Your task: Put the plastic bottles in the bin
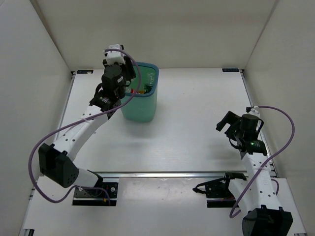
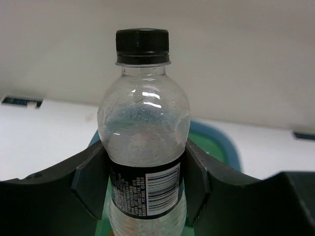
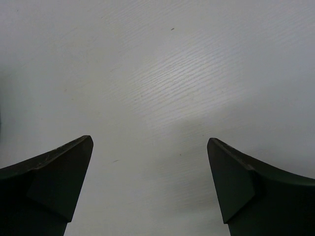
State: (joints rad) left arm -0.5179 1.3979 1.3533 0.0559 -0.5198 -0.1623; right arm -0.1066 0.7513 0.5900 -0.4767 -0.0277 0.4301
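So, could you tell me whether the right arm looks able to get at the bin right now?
Probably, at a stretch: nothing stands between the open right gripper and the bin. But the left gripper, opening around a black-labelled bottle, hangs over the bin's mouth, crowding it.

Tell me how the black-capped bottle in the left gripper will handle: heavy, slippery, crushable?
The bottle looks empty, with only droplets inside, so it is probably very light. Its clear plastic wall may dent under the pads of the left gripper. The smooth round body could twist or slip.
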